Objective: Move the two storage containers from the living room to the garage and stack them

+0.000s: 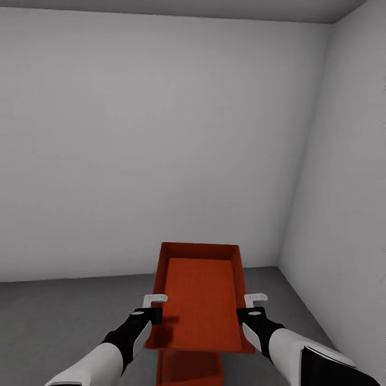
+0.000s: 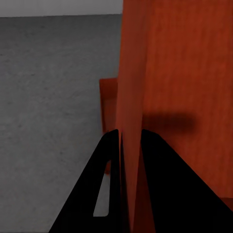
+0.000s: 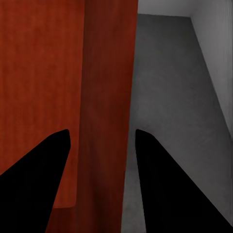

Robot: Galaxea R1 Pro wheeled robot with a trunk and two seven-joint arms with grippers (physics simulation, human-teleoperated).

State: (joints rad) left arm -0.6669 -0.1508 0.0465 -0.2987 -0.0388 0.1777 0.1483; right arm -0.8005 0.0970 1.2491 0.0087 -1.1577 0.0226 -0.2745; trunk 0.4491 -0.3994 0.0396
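Note:
In the head view I hold one orange-red storage container [image 1: 201, 300] level above the garage floor [image 1: 59, 321], its open top facing up. Part of the other storage container [image 1: 190, 370] shows directly beneath it, lower down. My left gripper [image 1: 153, 308] is shut on the upper container's left long wall; the left wrist view shows its fingers [image 2: 109, 160] pinching that thin wall [image 2: 131, 97], with the lower container [image 2: 109, 104] behind. My right gripper [image 1: 253, 306] straddles the right long wall [image 3: 109, 97], with its fingers [image 3: 46, 165] spread apart and open.
A grey-white wall [image 1: 150, 139] stands a short way ahead, and a side wall [image 1: 348, 177] closes the corner on the right. Dark grey concrete floor stretches to the left of the containers, with a narrower strip of floor [image 3: 174, 97] on their right.

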